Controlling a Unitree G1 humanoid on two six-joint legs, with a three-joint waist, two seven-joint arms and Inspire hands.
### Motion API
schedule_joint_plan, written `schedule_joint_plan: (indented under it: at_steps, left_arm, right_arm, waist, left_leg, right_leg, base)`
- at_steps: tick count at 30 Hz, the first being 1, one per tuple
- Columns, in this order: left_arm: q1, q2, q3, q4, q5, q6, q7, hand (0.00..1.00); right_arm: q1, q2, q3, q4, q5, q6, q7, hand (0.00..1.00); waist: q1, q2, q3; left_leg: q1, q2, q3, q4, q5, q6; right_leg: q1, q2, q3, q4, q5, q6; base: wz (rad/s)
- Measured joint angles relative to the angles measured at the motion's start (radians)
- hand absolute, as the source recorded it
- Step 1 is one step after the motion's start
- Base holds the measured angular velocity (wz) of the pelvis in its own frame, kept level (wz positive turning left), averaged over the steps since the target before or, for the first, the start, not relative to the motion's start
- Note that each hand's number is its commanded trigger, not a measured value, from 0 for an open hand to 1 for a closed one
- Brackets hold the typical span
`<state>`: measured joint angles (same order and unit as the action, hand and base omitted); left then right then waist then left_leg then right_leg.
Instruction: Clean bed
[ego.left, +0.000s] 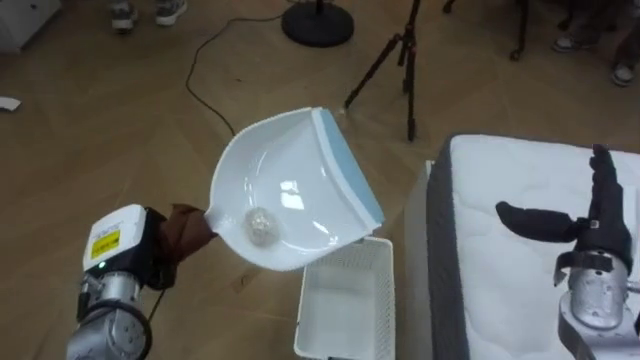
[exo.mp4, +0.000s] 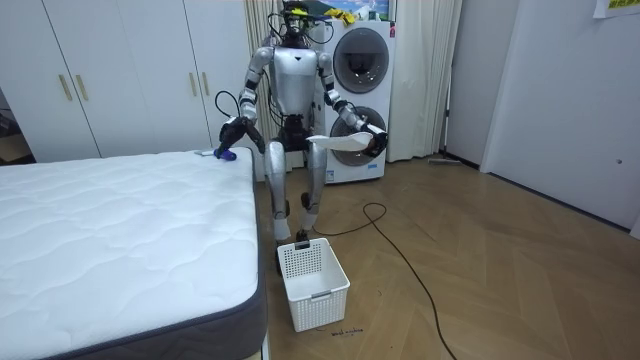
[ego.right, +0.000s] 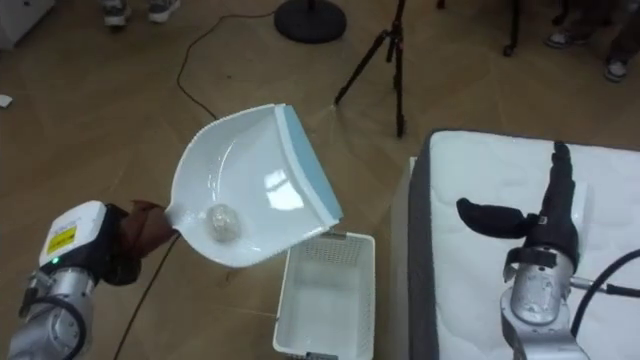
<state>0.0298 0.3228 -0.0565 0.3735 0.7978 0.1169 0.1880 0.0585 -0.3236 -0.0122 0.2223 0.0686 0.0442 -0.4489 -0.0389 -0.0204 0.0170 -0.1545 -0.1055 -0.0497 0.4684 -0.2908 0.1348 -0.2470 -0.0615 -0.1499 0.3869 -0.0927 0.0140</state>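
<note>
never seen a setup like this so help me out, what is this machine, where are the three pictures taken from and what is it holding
This is a humanoid robot standing on two legs at the corner of a bed. Two pictures come from the two eyes of a camera on its head, looking down. The third comes from a camera standing in the room, facing it. Its left hand grips the handle of a white dustpan with a blue lip, and a small crumpled ball lies in the pan. A white basket stands on the wooden floor beside the bed. Its right hand is over the bare white mattress; I cannot tell whether it holds anything.
</note>
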Motion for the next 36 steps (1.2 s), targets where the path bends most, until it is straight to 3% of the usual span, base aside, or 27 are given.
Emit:
schedule_joint_plan:
  at_steps: [1, 4, 6, 9, 15, 18, 20, 24, 26, 30, 36]
  left_arm:
    - [-0.013, 0.012, -0.001, 0.0, 0.001, -0.002, -0.007, 1.0]
    - [-0.03, 0.032, -0.001, 0.014, 0.019, -0.003, -0.023, 1.0]
    - [-0.045, 0.048, -0.005, 0.066, 0.022, -0.005, -0.023, 1.0]
    - [-0.063, 0.052, -0.009, 0.133, 0.036, -0.007, -0.028, 1.0]
    - [-0.166, 0.081, -0.024, 0.275, 0.06, -0.009, -0.031, 1.0]
    - [-0.223, 0.126, -0.053, 0.334, 0.066, -0.027, -0.032, 1.0]
    - [-0.248, 0.164, -0.09, 0.38, 0.058, -0.036, -0.032, 1.0]
    - [-0.261, 0.196, -0.128, 0.415, 0.062, -0.034, -0.033, 1.0]
    - [-0.279, 0.21, -0.145, 0.431, 0.06, -0.042, -0.034, 1.0]
    - [-0.322, 0.243, -0.169, 0.472, 0.06, -0.049, -0.041, 1.0]
    - [-0.34, 0.291, -0.194, 0.479, 0.07, -0.051, -0.039, 1.0]
  right_arm:
    - [-0.003, 0.0, 0.0, 0.0, 0.0, -0.002, 0.029, 0.0]
    - [-0.036, -0.003, 0.003, 0.002, 0.008, -0.006, 0.082, 0.0]
    - [-0.075, -0.003, 0.041, 0.03, 0.02, -0.029, 0.1, 0.0]
    - [-0.095, -0.003, 0.06, 0.083, 0.007, -0.066, 0.124, 0.0]
    - [-0.183, -0.002, 0.071, 0.237, -0.011, -0.078, 0.16, 0.0]
    - [-0.209, -0.002, 0.078, 0.29, -0.024, -0.081, 0.158, 0.0]
    - [-0.211, -0.002, 0.081, 0.305, -0.034, -0.101, 0.156, 0.0]
    - [-0.211, -0.007, 0.088, 0.336, -0.056, -0.108, 0.145, 0.0]
    - [-0.212, -0.018, 0.094, 0.354, -0.077, -0.123, 0.136, 0.0]
    - [-0.212, -0.026, 0.109, 0.364, -0.082, -0.126, 0.121, 0.0]
    - [-0.205, -0.043, 0.109, 0.37, -0.125, -0.141, 0.085, 0.0]
  waist:
    - [0.007, -0.003, -0.001]
    - [0.023, 0.011, 0.0043]
    - [0.024, 0.024, 0.011]
    - [0.006, 0.044, 0.0147]
    - [-0.004, 0.063, 0.0192]
    - [-0.01, 0.075, 0.0225]
    - [-0.019, 0.084, 0.0265]
    - [-0.042, 0.11, 0.0274]
    - [-0.053, 0.135, 0.0281]
    - [-0.067, 0.152, 0.0289]
    - [-0.086, 0.182, 0.0291]
  left_leg:
    - [0.001, 0.014, 0.025, -0.008, -0.006, -0.005]
    - [0.002, 0.028, 0.021, 0.004, -0.015, -0.02]
    - [0.001, 0.047, 0.056, 0.036, -0.025, -0.038]
    - [-0.027, 0.058, 0.072, 0.089, -0.035, -0.055]
    - [-0.099, 0.058, 0.076, 0.088, -0.037, -0.057]
    - [-0.155, 0.058, 0.093, 0.078, -0.037, -0.057]
    - [-0.182, 0.056, 0.102, 0.08, -0.036, -0.055]
    - [-0.224, 0.045, 0.122, 0.088, -0.029, -0.049]
    - [-0.266, 0.038, 0.133, 0.104, -0.027, -0.048]
    - [-0.318, 0.033, 0.166, 0.117, -0.027, -0.048]
    - [-0.347, 0.032, 0.186, 0.111, -0.026, -0.048]
  right_leg:
    - [-0.012, 0.011, 0.002, 0.014, -0.008, -0.005]
    - [-0.015, 0.02, 0.005, 0.027, -0.022, -0.019]
    - [-0.012, 0.028, 0.009, 0.045, -0.038, -0.031]
    - [-0.017, 0.025, -0.008, 0.071, -0.069, -0.039]
    - [-0.117, 0.016, -0.016, 0.122, -0.078, -0.06]
    - [-0.193, 0.009, -0.014, 0.154, -0.072, -0.071]
    - [-0.225, 0.002, -0.013, 0.168, -0.068, -0.075]
    - [-0.284, -0.011, 0.001, 0.201, -0.072, -0.078]
    - [-0.332, -0.023, 0.006, 0.222, -0.075, -0.081]
    - [-0.406, -0.035, 0.026, 0.265, -0.084, -0.084]
    - [-0.449, -0.036, 0.039, 0.275, -0.087, -0.084]
  base:
    - [0.17]
    - [-0.01]
    - [-0.15]
    - [0.07]
    - [0.05]
    - [0.0]
    - [0.0]
    - [-0.06]
    - [-0.05]
    - [-0.06]
    - [-0.06]
